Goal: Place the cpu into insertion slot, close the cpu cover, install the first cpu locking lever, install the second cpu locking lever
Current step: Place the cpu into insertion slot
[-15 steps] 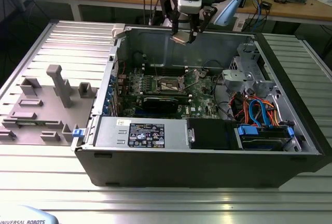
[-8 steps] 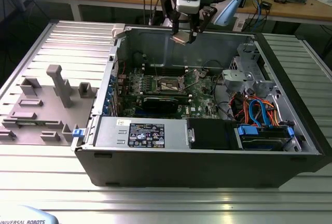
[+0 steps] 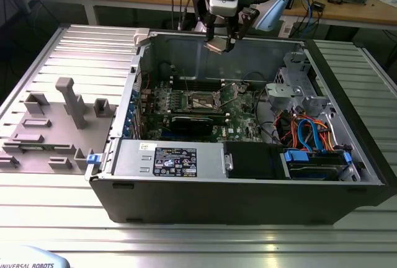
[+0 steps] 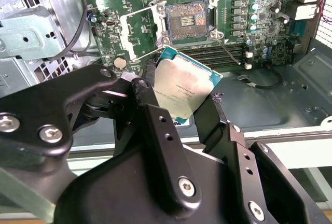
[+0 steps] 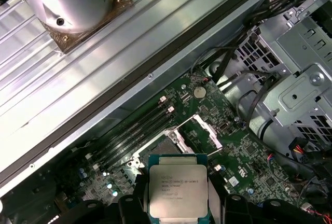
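My gripper hangs over the back wall of the open computer case, shut on the cpu. In both wrist views the cpu shows its silver-grey top, pinched at two opposite edges by the black fingers. The insertion slot lies bare on the green board below and ahead of the chip. The cpu cover stands swung open beside the slot. A thin wire lever lies loose by the slot.
Long black memory slots flank the socket. A metal drive cage and coloured cables fill the case at the exterior view's right, a silver-grey power unit its front. A grey fixture block sits on the ribbed table.
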Controlling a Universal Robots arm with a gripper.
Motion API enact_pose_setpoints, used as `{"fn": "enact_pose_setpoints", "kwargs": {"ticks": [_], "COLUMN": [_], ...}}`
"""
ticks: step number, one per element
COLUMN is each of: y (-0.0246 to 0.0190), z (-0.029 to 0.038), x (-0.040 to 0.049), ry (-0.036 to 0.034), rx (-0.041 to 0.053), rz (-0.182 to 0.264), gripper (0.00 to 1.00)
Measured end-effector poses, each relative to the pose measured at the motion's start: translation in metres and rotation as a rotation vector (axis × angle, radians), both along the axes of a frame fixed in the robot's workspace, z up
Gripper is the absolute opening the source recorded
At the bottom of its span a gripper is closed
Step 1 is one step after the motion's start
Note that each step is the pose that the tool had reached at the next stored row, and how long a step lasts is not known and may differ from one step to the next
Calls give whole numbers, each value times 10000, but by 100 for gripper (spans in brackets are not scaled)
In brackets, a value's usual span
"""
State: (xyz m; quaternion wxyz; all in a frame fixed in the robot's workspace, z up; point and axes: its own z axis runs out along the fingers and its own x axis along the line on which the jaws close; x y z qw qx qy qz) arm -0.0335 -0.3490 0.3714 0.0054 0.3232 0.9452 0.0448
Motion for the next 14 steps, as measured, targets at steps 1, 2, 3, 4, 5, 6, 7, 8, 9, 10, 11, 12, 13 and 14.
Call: {"fn": "enact_pose_setpoints", "kwargs": {"ticks": [1, 2, 3, 4, 5, 6, 7, 8, 9, 10, 11, 12, 13, 14], "y": [0, 0, 0, 0, 0, 0, 0, 0, 0, 0, 0, 0, 0, 0], "z": [0, 0, 0, 0, 0, 0, 0, 0, 0, 0, 0, 0, 0, 0], "x": [0, 0, 0, 0, 0, 0, 0, 0, 0, 0, 0, 0, 0, 0], "ry": [0, -1, 0, 0, 0, 0, 0, 0, 0, 0, 0, -1, -1, 0], "rx": [0, -1, 0, 0, 0, 0, 0, 0, 0, 0, 0, 0, 0, 0], "rz": [-3, -8, -16, -23, -37, -45, -52, -68, -86, -99, -141, -174, -220, -260], "gripper": [54, 54, 54, 54, 54, 54, 54, 54, 54, 54, 54, 54, 54, 54]}}
